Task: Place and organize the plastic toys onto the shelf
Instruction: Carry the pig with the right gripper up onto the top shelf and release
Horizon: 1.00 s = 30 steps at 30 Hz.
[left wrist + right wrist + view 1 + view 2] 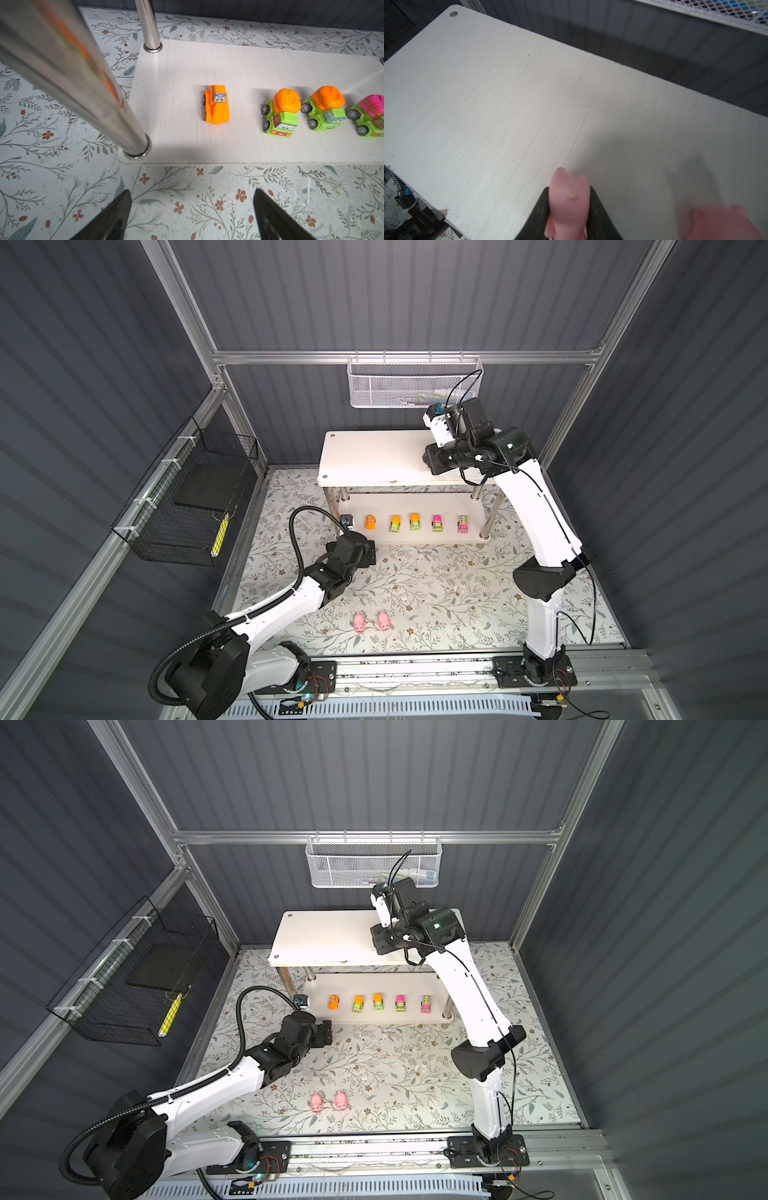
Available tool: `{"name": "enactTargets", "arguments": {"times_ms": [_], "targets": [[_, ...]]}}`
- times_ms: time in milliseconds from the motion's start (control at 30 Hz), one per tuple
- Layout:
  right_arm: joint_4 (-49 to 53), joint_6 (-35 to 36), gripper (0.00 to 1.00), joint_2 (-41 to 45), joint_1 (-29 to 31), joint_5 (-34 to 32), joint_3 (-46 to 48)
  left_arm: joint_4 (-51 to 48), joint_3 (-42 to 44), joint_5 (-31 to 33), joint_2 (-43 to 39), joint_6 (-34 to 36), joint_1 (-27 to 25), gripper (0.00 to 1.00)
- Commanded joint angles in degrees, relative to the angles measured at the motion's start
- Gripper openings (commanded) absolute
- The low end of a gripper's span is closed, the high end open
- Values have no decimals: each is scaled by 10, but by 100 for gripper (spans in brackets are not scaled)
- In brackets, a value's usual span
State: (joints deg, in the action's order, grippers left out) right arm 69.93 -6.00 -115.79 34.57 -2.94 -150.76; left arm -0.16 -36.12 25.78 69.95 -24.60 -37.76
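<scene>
Top views: five toy vehicles point(415, 522) in a row on the lower board of the shelf point(365, 456). Two pink pigs point(359, 623) stand on the floral bench point(436, 593), well apart from it.
Left wrist: left fingers point(116, 216) spread, empty, over the bench before the orange bulldozer point(216, 105).
Right wrist: right fingers point(538, 209) clamped on a pig point(569, 199) over the upper board.

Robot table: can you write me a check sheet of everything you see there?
Surface: floral mat.
Job's things: five toy vehicles lined up on the shelf, lower board; two pink pigs on the mat.
Clutter: nothing seen.
End effectors: left end effector open, empty, facing the orange bulldozer; right end effector shut on a held pig over the top board.
Cables: black conduit along left arm; thin cable looping off right arm.
Surroundings: white mesh basket, black wire basket.
</scene>
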Motion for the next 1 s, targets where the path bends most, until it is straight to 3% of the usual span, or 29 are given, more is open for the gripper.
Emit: {"name": "enactTargets", "arguments": {"times_ms": [0, 700, 967], "targets": [[2, -3, 30, -11, -2, -11, -14, 5, -4, -5, 5, 3, 4, 92], [-15, -8, 50, -12, -2, 5, -24, 12, 2, -6, 20, 1, 5, 92], [-22, -15, 52, 18, 2, 7, 9, 10, 3, -6, 19, -2, 5, 92]]}}
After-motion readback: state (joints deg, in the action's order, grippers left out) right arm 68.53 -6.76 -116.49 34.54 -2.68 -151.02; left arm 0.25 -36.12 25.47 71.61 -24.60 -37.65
